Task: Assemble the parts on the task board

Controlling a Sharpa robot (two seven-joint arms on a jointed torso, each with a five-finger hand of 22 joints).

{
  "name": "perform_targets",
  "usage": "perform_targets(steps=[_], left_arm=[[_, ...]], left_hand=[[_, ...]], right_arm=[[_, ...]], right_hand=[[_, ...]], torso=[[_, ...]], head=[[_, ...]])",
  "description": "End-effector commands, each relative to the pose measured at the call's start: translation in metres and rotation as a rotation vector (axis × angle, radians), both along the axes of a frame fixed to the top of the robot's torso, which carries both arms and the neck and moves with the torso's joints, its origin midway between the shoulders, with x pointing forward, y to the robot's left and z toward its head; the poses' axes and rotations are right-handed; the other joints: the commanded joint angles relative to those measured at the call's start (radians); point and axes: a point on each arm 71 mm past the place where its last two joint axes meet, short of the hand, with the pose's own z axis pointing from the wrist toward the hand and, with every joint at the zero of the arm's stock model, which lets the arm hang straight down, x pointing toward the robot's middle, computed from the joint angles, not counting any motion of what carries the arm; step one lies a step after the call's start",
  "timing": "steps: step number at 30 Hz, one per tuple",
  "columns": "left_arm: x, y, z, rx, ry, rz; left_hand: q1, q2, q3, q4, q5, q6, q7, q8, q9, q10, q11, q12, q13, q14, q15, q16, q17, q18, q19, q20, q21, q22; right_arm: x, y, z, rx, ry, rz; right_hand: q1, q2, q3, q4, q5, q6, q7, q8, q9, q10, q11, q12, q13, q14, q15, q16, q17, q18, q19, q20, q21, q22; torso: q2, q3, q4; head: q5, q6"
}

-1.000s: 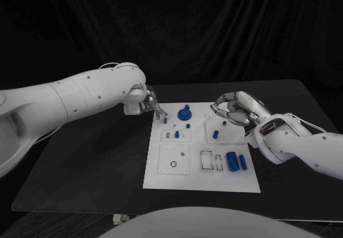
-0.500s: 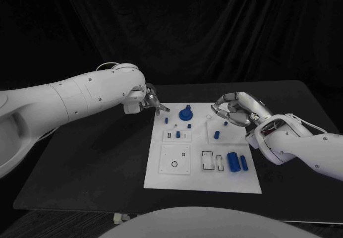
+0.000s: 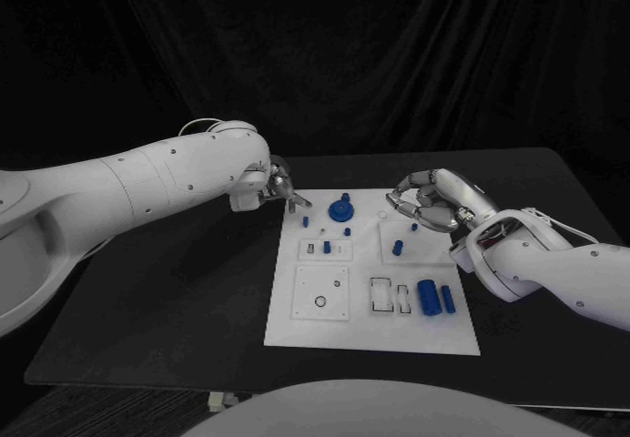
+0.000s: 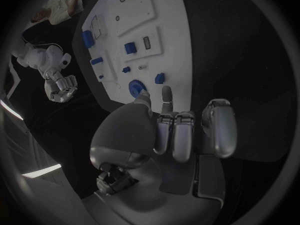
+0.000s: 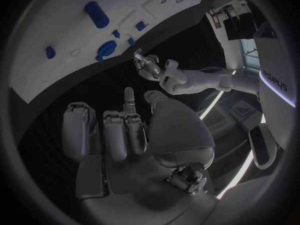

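Hovering: my silver left hand [image 3: 272, 188], fingers curled, nothing held, just off the white rectangular task board [image 3: 371, 333] at its far corner; small blue plastic parts [image 3: 430, 296] beyond my fingertips on it; my silver right hand [image 3: 437, 202] curled, empty, opposite

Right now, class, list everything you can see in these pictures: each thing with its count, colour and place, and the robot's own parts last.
Table: one, black, under everything.
Task board: one, white, middle of the table.
Round knobbed part: one, blue, far end of the board.
Cylinder parts: two, blue, lying side by side near the board's right edge.
Small parts: several, blue, on the board's far half; too small to count surely.
Left hand: one, silver, fingers curled, holding nothing, at the board's far left corner.
Right hand: one, silver, fingers curled, holding nothing, at the board's far right edge.
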Motion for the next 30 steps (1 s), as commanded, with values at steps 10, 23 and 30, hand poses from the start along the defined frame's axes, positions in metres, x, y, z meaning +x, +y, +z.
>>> perform_targets(steps=[10,23,30], left_arm=[[0.0022,-0.005,-0.0036,0.004,-0.057,-0.055],[0.0021,-0.0091,-0.0052,0.018,-0.055,-0.069],[-0.0001,-0.0132,-0.0105,0.016,-0.044,-0.078]], left_hand=[[0.01,0.0,-0.007,0.0,-0.003,-0.002,0.004,-0.002,0.002,0.104,0.002,0.003,0.263,0.104,0.002,0.006,0.263,0.003,0.044,-0.003,0.002,0.199],[0.006,0.007,-0.008,0.004,0.003,-0.001,0.003,-0.003,0.001,0.104,0.001,0.003,0.263,0.104,0.002,0.006,0.263,0.004,0.043,-0.003,-0.001,0.198],[0.018,0.009,-0.006,-0.001,0.023,-0.002,0.002,-0.007,-0.001,0.104,0.001,0.003,0.263,0.104,0.002,0.006,0.263,0.004,0.043,-0.003,-0.003,0.198]], right_arm=[[-0.0003,-0.0003,-0.0014,-0.008,0.008,0.0],[-0.0002,-0.0009,-0.0017,-0.01,0.011,-0.003],[-0.0001,-0.0014,-0.0019,-0.011,0.013,-0.004]], right_hand=[[-0.007,0.002,-0.002,0.001,-0.005,-0.001,0.001,0.004,-0.001,0.108,-0.001,0.003,0.263,0.106,-0.001,0.003,0.263,0.01,-0.003,-0.001,-0.001,0.198],[-0.007,0.002,-0.002,0.001,-0.005,-0.001,0.001,0.004,-0.001,0.108,-0.001,0.003,0.263,0.106,-0.001,0.003,0.263,0.01,-0.003,-0.001,-0.001,0.198],[-0.007,0.004,-0.001,0.0,-0.005,-0.001,0.0,0.005,-0.002,0.108,-0.002,0.003,0.263,0.106,-0.001,0.003,0.263,0.01,-0.004,-0.001,-0.002,0.198]], torso=[[0.001,0.0005,-0.0012],[0.0,0.0003,-0.0008],[0.0,0.0003,-0.001]], head=[[0.01,0.0],[0.008,0.0],[0.004,0.0]])
